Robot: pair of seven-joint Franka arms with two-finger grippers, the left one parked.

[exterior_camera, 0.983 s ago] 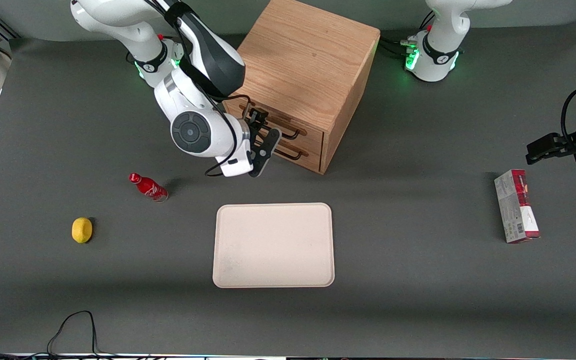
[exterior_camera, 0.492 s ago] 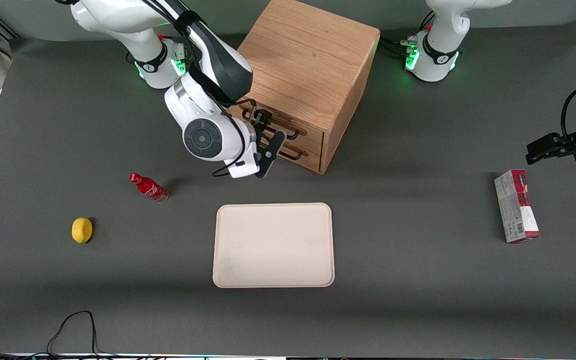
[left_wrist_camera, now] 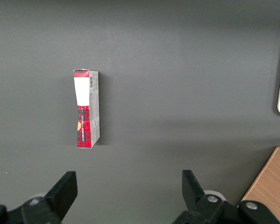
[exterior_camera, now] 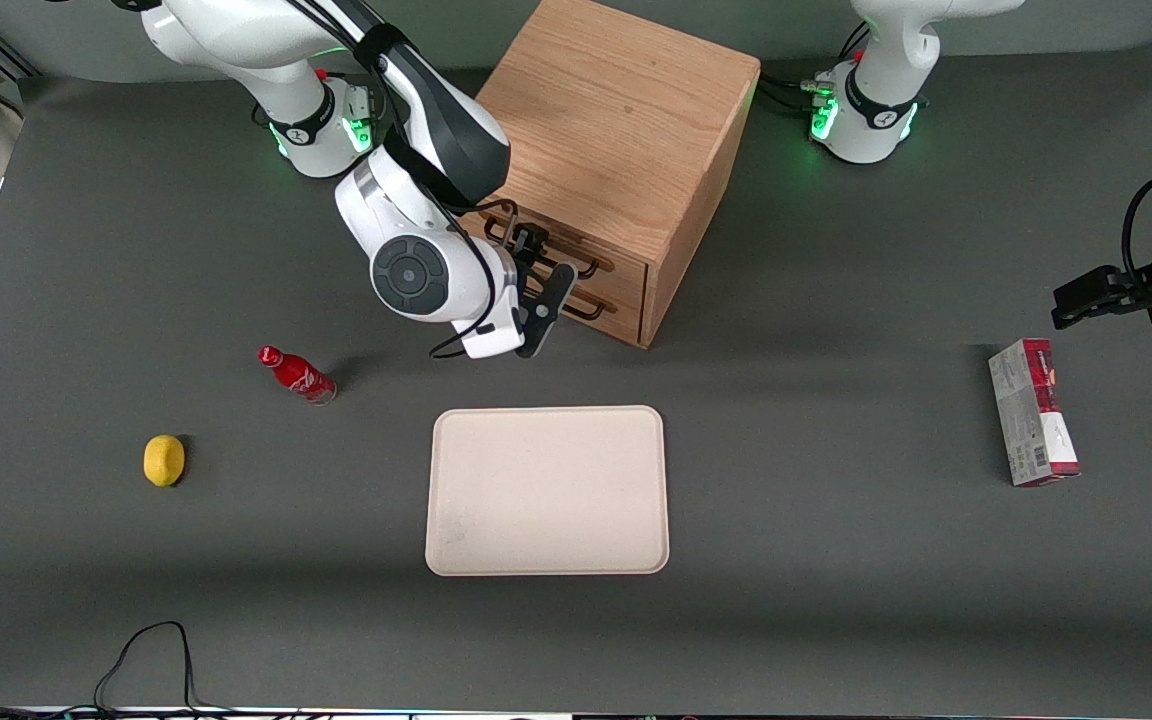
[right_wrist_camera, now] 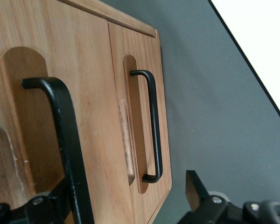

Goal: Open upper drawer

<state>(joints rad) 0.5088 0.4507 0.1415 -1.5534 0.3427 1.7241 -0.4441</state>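
Against the oak cabinet (exterior_camera: 626, 150) at the desk's back edge, your gripper (exterior_camera: 539, 268) sits in front of the upper drawer (right_wrist_camera: 51, 116) — fingers spread wide, one beside its black handle (right_wrist_camera: 67, 140) — both drawers look closed.

One cabinet (exterior_camera: 626, 130) (two drawers), one tray (exterior_camera: 547, 490), bottle (exterior_camera: 296, 374), lemon (exterior_camera: 164, 460), box (exterior_camera: 1033, 412).
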